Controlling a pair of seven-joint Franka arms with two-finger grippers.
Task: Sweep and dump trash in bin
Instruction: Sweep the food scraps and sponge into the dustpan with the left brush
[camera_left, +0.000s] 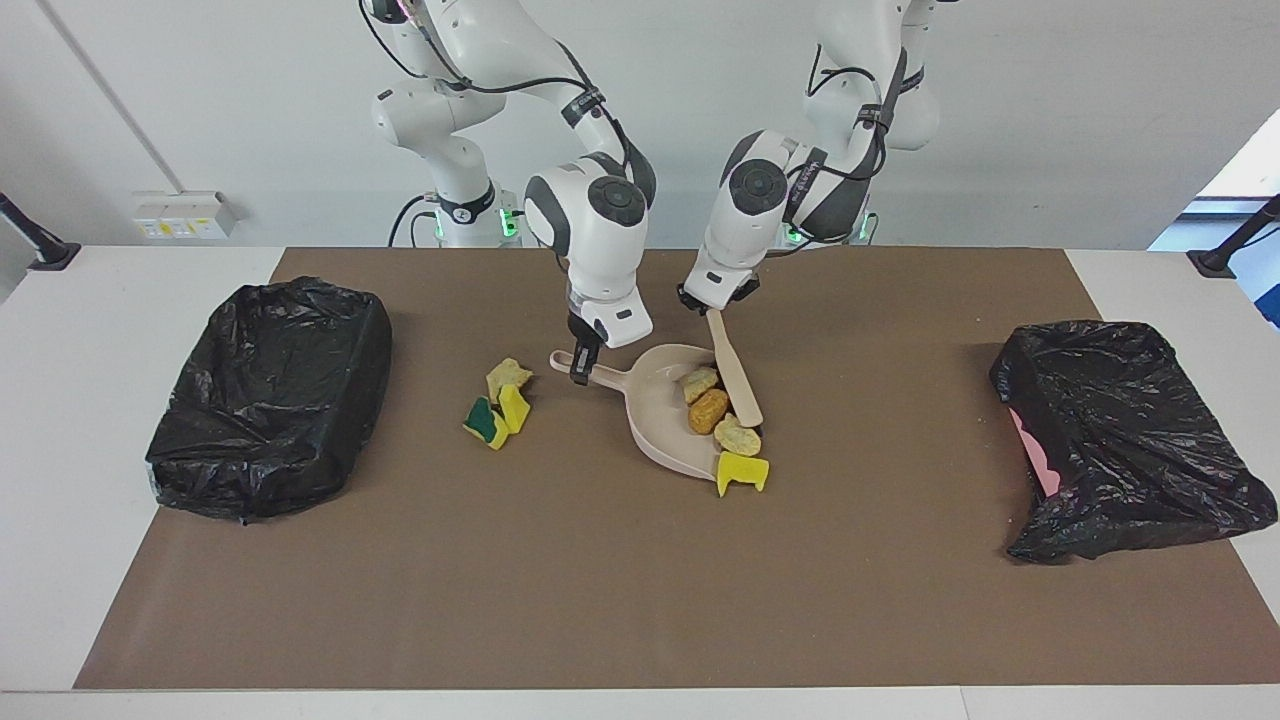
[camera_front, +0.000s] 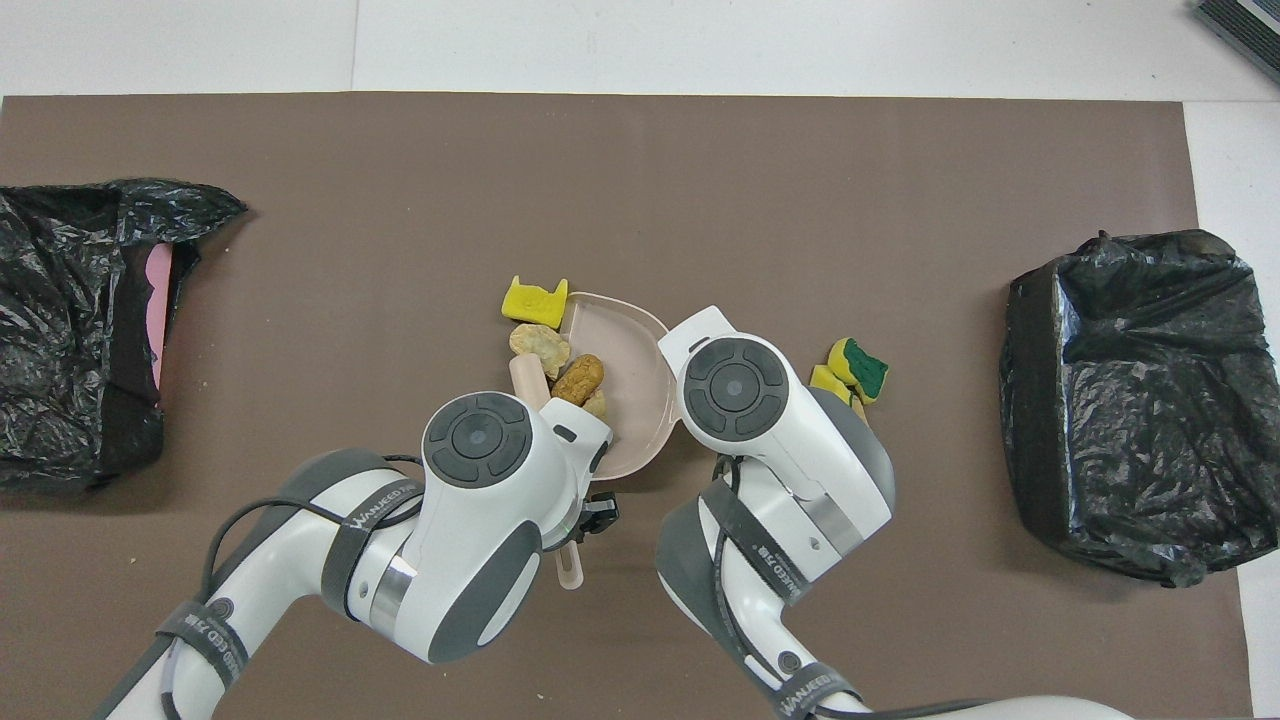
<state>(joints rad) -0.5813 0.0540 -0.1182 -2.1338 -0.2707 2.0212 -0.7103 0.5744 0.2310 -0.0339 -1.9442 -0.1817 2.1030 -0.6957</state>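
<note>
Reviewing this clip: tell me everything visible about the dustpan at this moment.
The dustpan is a beige pan, apparently plastic, with a rounded back wall, a straight open lip and a short handle. It lies flat on the brown mat mid-table. The right hand is shut on its handle. Three crumbly chunks sit in its mouth, a yellow sponge piece lies at its lip, and the beige brush slants across its open edge.

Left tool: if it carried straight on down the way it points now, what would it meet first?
The left tool is shut on the hand brush and points down at the dustpan; likely the pan's rim first, though depth is unclear.
</note>
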